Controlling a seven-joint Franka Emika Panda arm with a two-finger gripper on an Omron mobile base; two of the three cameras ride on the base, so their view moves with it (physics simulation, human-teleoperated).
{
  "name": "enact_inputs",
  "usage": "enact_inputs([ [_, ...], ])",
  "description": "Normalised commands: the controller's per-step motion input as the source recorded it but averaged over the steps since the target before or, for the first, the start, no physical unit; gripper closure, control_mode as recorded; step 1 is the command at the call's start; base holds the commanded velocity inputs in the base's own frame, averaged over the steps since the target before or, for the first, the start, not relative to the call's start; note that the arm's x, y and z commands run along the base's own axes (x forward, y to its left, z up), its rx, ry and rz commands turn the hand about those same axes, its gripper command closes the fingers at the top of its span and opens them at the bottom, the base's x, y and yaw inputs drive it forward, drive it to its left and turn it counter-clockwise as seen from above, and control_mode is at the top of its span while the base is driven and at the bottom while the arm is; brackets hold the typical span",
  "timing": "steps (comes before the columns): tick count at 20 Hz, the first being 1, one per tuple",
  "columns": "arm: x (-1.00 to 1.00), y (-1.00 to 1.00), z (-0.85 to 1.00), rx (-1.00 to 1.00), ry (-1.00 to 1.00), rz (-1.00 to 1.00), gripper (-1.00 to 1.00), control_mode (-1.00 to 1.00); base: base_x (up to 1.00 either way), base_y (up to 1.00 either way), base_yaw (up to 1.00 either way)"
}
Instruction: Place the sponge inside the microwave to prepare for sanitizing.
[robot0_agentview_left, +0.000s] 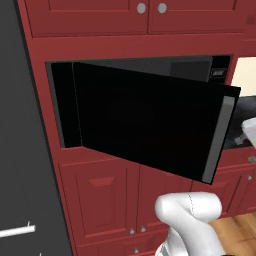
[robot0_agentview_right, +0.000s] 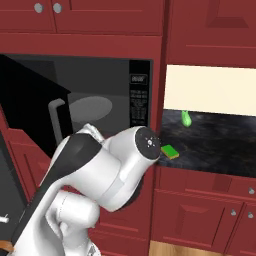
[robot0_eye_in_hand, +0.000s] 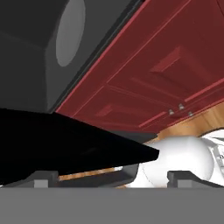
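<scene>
One sponge (robot0_agentview_right: 170, 151) lies on the dark worktop (robot0_agentview_right: 215, 142), right of the microwave (robot0_agentview_right: 100, 107), whose door (robot0_agentview_left: 150, 125) hangs open. End effector (robot0_eye_in_hand: 111, 177) fingertips spread wide at frame bottom, holding nothing.

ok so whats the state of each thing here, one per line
microwave: open, cavity bare
microwave door: swung wide open
turntable: nothing on it
sponge: lying flat on the dark counter, not held
end effector: fingertips apart, open, holding nothing
lower cabinet doors: shut
</scene>
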Motion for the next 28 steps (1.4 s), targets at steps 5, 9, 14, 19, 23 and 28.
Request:
enact_inputs([
  [5, 0.52, 0.00, -0.03, 0.21, 0.00, 0.00, -1.00, -1.00, 0.00, 0.00, 0.00],
  [9, 0.36, 0.00, -0.06, 0.25, 0.00, 0.01, -1.00, -1.00, 0.00, 0.00, 0.00],
  [14, 0.49, 0.02, -0.05, 0.22, 0.00, 0.04, -1.00, -1.00, 0.00, 0.00, 0.00],
  [19, 0.51, 0.07, -0.08, 0.14, 0.00, 0.03, -1.00, -1.00, 0.00, 0.00, 0.00],
  [23, 0.26, 0.13, -0.17, 0.08, 0.00, 0.10, -1.00, -1.00, 0.00, 0.00, 0.00],
  [28, 0.11, 0.21, -0.17, 0.04, 0.00, 0.09, -1.00, -1.00, 0.00, 0.00, 0.00],
])
